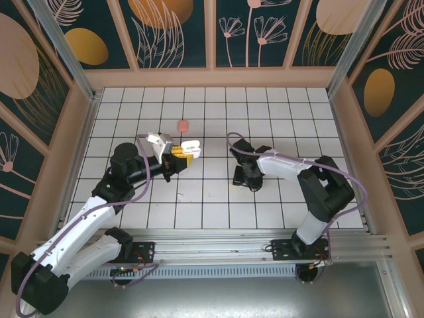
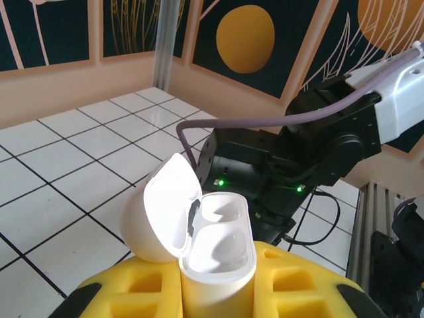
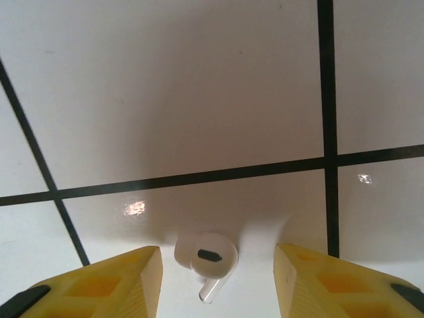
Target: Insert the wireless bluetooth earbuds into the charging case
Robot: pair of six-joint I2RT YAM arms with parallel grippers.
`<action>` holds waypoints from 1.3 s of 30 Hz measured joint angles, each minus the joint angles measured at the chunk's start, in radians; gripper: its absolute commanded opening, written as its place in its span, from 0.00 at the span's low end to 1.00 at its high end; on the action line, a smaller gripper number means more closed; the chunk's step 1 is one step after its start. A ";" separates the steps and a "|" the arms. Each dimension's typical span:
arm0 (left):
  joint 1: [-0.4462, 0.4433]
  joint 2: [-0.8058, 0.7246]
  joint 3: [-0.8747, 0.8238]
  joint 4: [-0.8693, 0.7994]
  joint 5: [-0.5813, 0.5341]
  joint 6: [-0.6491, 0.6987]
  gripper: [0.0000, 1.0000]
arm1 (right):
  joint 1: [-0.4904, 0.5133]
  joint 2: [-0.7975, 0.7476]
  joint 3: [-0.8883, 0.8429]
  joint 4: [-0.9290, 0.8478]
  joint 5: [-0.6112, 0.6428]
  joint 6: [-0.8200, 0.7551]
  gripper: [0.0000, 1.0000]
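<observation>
Left gripper [image 2: 218, 288] pinches the glossy white plastic charging case [image 2: 215, 242], lid open. Right of that case, the right gripper [image 3: 218, 273] stands spread over a white stemmed earbud [image 3: 207, 255]; a salmon-pink lump [image 1: 183, 124] lies beyond.

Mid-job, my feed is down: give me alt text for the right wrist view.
A white earbud lies on the white tiled floor between the open yellow jaws of the right gripper, untouched by either. Black grout lines cross the tiles beyond it.

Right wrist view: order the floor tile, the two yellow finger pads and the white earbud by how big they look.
1. floor tile
2. yellow finger pads, both alike, though nearer the camera
3. white earbud
</observation>
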State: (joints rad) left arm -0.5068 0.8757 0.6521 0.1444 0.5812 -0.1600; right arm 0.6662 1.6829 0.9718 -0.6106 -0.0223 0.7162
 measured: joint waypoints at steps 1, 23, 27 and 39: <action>0.000 0.000 0.000 0.000 0.000 0.000 0.00 | 0.002 0.006 0.002 0.000 0.000 0.000 0.45; 0.000 0.000 -0.008 -0.011 -0.006 -0.001 0.00 | 0.037 0.031 0.045 -0.024 0.051 -0.034 0.16; 0.000 0.000 -0.009 -0.011 -0.006 -0.001 0.00 | 0.045 0.024 0.061 -0.026 0.080 -0.040 0.15; 0.000 0.000 -0.035 0.042 0.007 -0.043 0.00 | 0.080 -0.112 0.164 -0.087 0.175 -0.072 0.14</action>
State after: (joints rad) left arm -0.5068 0.8757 0.6170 0.1864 0.5884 -0.2035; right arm 0.7467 1.5711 1.1355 -0.6975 0.1528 0.6437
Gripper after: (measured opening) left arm 0.196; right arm 0.143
